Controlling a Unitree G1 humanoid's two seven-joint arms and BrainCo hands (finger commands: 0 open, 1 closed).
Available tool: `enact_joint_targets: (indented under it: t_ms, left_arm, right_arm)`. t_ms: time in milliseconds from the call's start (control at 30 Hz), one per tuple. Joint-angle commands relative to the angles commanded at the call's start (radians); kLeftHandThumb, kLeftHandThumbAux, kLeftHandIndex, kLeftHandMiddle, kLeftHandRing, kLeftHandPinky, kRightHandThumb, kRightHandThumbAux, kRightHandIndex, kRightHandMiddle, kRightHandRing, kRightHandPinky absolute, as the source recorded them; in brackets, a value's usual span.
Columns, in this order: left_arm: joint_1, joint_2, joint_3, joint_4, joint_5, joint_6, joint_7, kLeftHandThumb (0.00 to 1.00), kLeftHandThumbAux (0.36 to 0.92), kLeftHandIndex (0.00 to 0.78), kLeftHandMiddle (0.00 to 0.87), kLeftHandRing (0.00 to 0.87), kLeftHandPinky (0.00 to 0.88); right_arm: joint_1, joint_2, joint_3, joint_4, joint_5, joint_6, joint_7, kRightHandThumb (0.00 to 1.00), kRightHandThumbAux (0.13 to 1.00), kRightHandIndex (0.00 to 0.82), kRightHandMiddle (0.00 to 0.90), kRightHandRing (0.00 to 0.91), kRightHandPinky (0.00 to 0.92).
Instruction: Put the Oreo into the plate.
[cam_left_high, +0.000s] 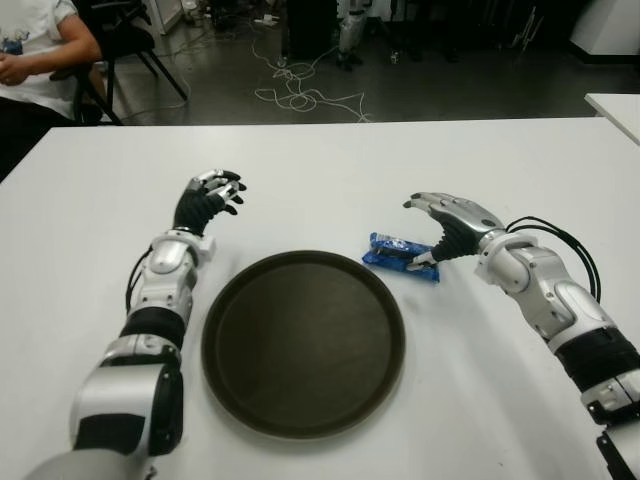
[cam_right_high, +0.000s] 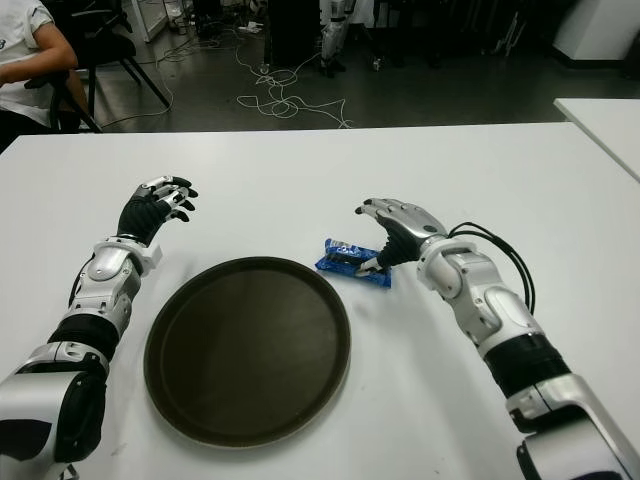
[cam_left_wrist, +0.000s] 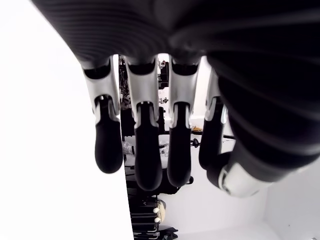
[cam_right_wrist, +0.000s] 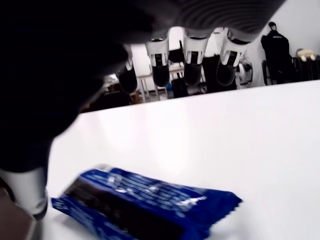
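The Oreo (cam_left_high: 400, 257) is a blue packet lying flat on the white table (cam_left_high: 330, 180), just right of the round dark plate (cam_left_high: 300, 345), which holds nothing. My right hand (cam_left_high: 422, 232) hovers over the packet's right end. Its fingers (cam_right_wrist: 192, 62) stretch out above the packet (cam_right_wrist: 145, 205) and its thumb comes down beside the wrapper's end, without closing on it. My left hand (cam_left_high: 212, 195) shows beside the plate's upper left, fingers relaxed and holding nothing (cam_left_wrist: 145, 150).
A seated person (cam_left_high: 35, 50) is at the far left behind the table. Cables (cam_left_high: 300, 90) trail on the floor beyond the far edge. A second white table (cam_left_high: 615, 105) stands at the right.
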Motion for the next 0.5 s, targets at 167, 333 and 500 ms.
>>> enact_joint_targets:
  t_ms: [167, 333, 500]
  left_arm:
    - [0.0, -0.002, 0.0, 0.0, 0.0, -0.006, 0.002, 0.834, 0.672, 0.419, 0.468, 0.515, 0.567]
    - [0.001, -0.003, 0.001, -0.002, -0.002, -0.007, -0.003, 0.834, 0.671, 0.419, 0.469, 0.52, 0.575]
    - [0.002, -0.003, -0.001, -0.004, 0.002, -0.006, 0.004, 0.834, 0.672, 0.419, 0.469, 0.517, 0.565]
  right_arm:
    - [-0.026, 0.005, 0.013, 0.065, -0.003, -0.01, -0.009, 0.0, 0.586, 0.0, 0.0, 0.0, 0.03]
    - [-0.042, 0.007, 0.024, 0.099, -0.002, -0.015, -0.008, 0.0, 0.568, 0.0, 0.0, 0.0, 0.046]
    - [-0.057, 0.01, 0.034, 0.132, -0.006, -0.025, -0.01, 0.0, 0.567, 0.0, 0.0, 0.0, 0.052]
